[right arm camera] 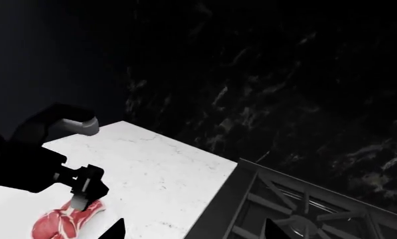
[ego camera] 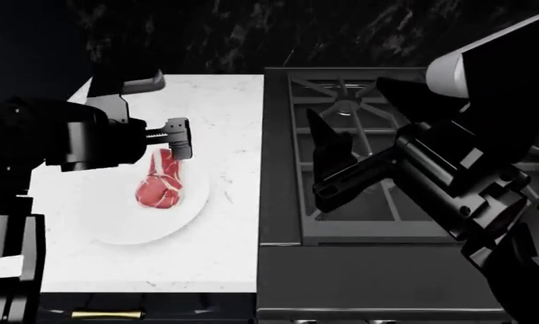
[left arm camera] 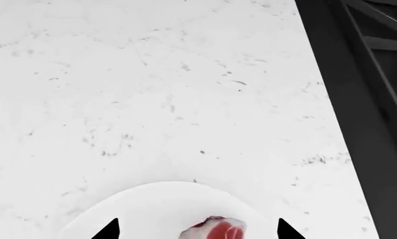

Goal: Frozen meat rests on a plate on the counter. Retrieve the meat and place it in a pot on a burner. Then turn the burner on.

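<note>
head view overlooks counter (ego camera: 224, 256); wrist views share the meat (left arm camera: 217, 231).

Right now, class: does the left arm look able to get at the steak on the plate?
Probably yes. The left gripper hangs over the steak on the plate, jaws open, nothing between them.

The left arm reaches in from the robot's left side, its wrist level and its left gripper (ego camera: 177, 140) hanging with fingers pointing down and spread apart. The right arm sits raised and bent at the robot's right, the right gripper (ego camera: 342, 158) aimed forward, jaws parted, holding nothing.
</note>
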Controlling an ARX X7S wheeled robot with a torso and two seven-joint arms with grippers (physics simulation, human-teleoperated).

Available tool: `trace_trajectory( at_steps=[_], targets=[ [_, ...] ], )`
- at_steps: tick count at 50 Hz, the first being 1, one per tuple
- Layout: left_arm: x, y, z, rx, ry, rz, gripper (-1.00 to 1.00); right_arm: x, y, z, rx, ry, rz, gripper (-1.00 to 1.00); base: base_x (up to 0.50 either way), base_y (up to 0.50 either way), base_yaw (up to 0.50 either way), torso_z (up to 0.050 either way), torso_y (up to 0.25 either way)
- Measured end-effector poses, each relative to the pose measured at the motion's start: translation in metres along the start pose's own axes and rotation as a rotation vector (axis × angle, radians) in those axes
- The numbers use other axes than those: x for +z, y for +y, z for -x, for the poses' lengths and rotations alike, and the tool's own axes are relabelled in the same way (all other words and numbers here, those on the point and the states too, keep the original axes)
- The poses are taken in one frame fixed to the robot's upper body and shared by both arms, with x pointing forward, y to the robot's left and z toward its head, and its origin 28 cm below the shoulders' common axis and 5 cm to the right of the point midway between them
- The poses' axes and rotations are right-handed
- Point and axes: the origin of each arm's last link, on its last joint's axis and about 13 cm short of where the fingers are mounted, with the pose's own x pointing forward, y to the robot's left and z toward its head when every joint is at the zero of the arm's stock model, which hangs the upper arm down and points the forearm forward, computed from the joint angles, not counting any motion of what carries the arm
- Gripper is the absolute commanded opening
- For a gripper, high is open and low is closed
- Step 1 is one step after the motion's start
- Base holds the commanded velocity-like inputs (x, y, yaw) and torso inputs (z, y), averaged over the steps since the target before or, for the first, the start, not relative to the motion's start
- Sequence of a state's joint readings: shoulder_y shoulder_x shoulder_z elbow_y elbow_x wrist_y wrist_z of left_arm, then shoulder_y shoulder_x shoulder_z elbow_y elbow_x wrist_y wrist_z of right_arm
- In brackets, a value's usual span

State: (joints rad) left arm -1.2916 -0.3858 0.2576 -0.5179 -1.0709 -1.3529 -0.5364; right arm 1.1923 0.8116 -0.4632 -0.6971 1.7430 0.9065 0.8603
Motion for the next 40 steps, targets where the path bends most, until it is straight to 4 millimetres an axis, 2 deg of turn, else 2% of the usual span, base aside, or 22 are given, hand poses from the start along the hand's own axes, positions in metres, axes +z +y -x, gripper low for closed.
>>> trace_trajectory(
  at_steps=[40],
  targets=[
    [-0.024, -0.003, -0.012, -0.033, 0.092, -0.044, 1.0, -0.006, -0.004, -0.002, -0.006, 0.001, -0.006, 1.0, 0.0, 0.0, 0.0, 0.0, 0.0]
  ],
)
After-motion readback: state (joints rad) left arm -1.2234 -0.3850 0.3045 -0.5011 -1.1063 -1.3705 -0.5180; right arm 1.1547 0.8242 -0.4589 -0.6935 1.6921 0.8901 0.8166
